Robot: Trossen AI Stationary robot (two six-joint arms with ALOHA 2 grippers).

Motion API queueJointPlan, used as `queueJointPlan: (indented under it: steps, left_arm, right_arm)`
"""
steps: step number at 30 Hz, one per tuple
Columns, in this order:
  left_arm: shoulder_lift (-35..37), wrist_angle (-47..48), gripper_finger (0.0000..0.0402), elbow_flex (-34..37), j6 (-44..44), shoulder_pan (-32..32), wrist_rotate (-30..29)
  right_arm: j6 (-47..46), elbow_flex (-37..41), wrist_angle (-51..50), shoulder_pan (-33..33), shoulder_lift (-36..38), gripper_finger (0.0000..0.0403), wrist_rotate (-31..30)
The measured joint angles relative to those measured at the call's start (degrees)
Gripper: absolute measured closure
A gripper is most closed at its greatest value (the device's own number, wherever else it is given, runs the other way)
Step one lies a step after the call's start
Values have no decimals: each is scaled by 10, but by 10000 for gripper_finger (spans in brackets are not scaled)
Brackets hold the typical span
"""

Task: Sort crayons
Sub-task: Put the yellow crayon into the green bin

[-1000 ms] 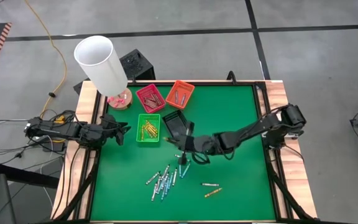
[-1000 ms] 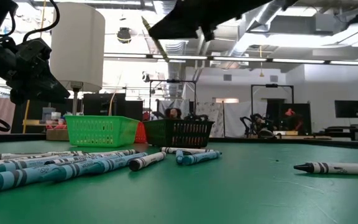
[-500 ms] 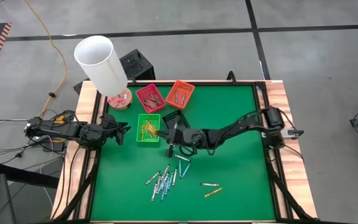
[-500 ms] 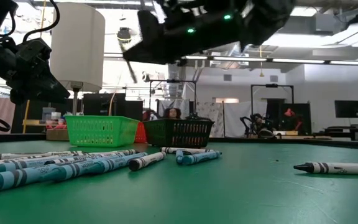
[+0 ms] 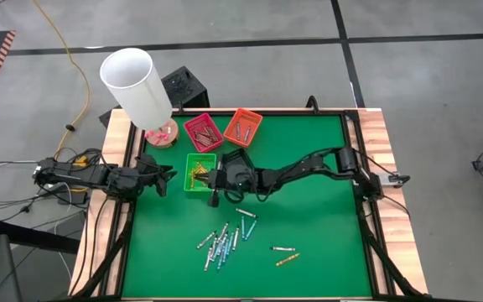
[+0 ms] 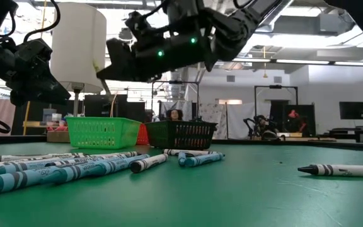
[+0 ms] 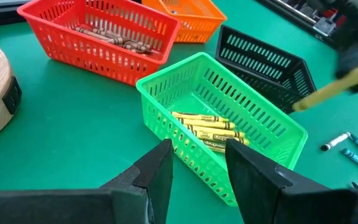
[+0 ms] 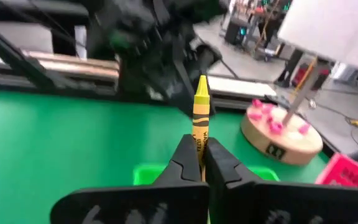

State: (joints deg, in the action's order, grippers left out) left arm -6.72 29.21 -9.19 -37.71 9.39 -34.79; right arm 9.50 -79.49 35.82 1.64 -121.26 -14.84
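Currently the right gripper (image 8: 201, 163) is clamped on a yellow crayon (image 8: 200, 112), held by its lower end with the tip standing proud beyond the fingers. In the high view this gripper (image 5: 214, 186) hangs at the near rim of the green tray (image 5: 199, 174), which lies directly beneath and just ahead of it and already holds yellow crayons (image 7: 205, 129).

Risks from here:
- Grip is on one end only. A jolt on release could pivot the stick so it lands on the tray wall and tips out onto the green table (image 5: 309, 226). It looks centred between the fingers, though the wrist view is too blurred to be sure.
- Released this close to the rim, the crayon may bounce off the lattice edge instead of dropping in.
- The black tray (image 7: 263, 62) sits just beside the gripper; an overshoot sideways puts yellow in the wrong bin.

Farther out, toward the bottom of the high view, the unsorted crayons (image 5: 223, 243) lie in a loose pile, mostly light blue and grey-white, with two strays well apart (image 5: 284, 254). Beyond the green tray stand the red tray (image 5: 202, 131) and orange tray (image 5: 242, 126).

The left gripper (image 7: 197, 168) waits on the far side of the green tray, fingers parted, holding nothing; a low sweep by the right arm could clip it.
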Motion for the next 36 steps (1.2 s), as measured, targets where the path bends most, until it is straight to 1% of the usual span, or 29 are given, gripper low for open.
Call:
queueJointPlan:
  steps: [5, 12, 28, 33, 36]
  left_arm:
    - [0, 0, 265, 0, 0, 0, 0]
    - [0, 0, 265, 0, 0, 0, 0]
    - [0, 0, 265, 0, 0, 0, 0]
    - [0, 0, 265, 0, 0, 0, -1]
    - [0, 0, 265, 0, 0, 0, 0]
  right_arm:
    - [-14, 2, -26, -17, -1, 401, 2]
    - [-21, 2, -26, -36, -1, 401, 17]
    - [-64, 2, -24, -55, -1, 401, 18]
    - [-66, -1, 12, -55, -25, 401, 27]
    - [-67, -8, 12, -55, -37, 401, 28]
